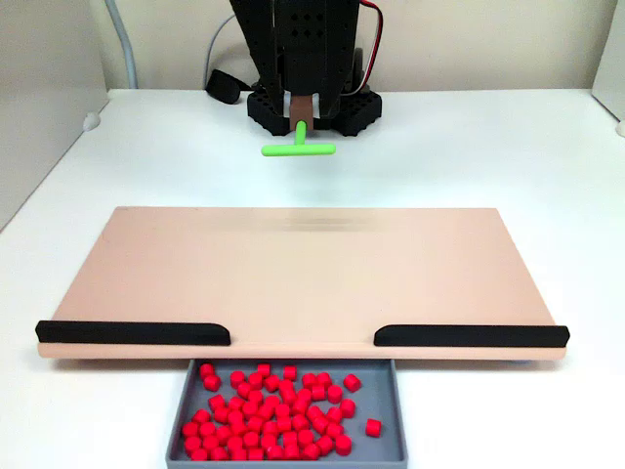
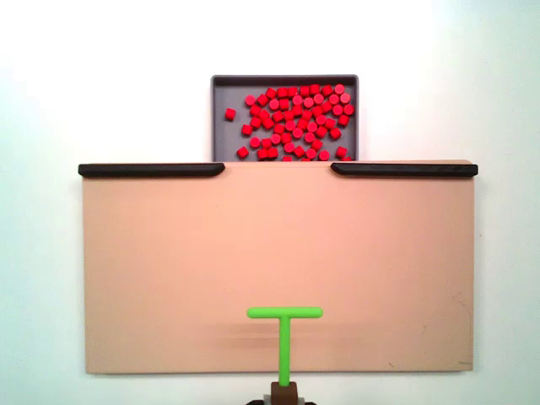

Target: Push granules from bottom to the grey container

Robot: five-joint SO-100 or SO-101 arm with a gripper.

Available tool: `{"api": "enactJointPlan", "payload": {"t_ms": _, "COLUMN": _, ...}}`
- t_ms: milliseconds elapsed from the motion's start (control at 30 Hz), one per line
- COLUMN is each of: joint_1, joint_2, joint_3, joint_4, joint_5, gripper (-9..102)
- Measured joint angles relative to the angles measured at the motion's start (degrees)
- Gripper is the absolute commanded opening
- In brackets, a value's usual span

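Pincer (image 1: pixel 301 109) mine, clamped on one green T-pusher (image 2: pixel 284 329); dozens of red granules (image 1: pixel 273 410) in one grey container (image 2: pixel 221 118); two black strips (image 1: pixel 132 333).

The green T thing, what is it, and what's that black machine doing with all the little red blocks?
The black machine is a small robot arm, and its claw holds the green T-shaped pusher by its stem. The pusher works like a tiny broom.

Both pictures show the same table from two sides. One fixed view looks across the table toward the arm at the far end. The other looks down from above, with the arm at the bottom edge.

On the white table lies a flat tan board with two black strips along one edge and a gap between them. Past that gap sits the grey container, a shallow tray. The red granules are all inside it, and the board itself is bare, so the sweeping job looks finished.
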State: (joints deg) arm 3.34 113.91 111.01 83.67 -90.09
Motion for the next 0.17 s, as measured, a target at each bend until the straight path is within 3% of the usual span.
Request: {"api": "enactJointPlan", "payload": {"t_ms": 167, "joint_1": 0.0, "joint_2": 0.0, "joint_3": 0.0, "joint_4": 0.0, "joint_5": 0.0, "gripper": 0}}
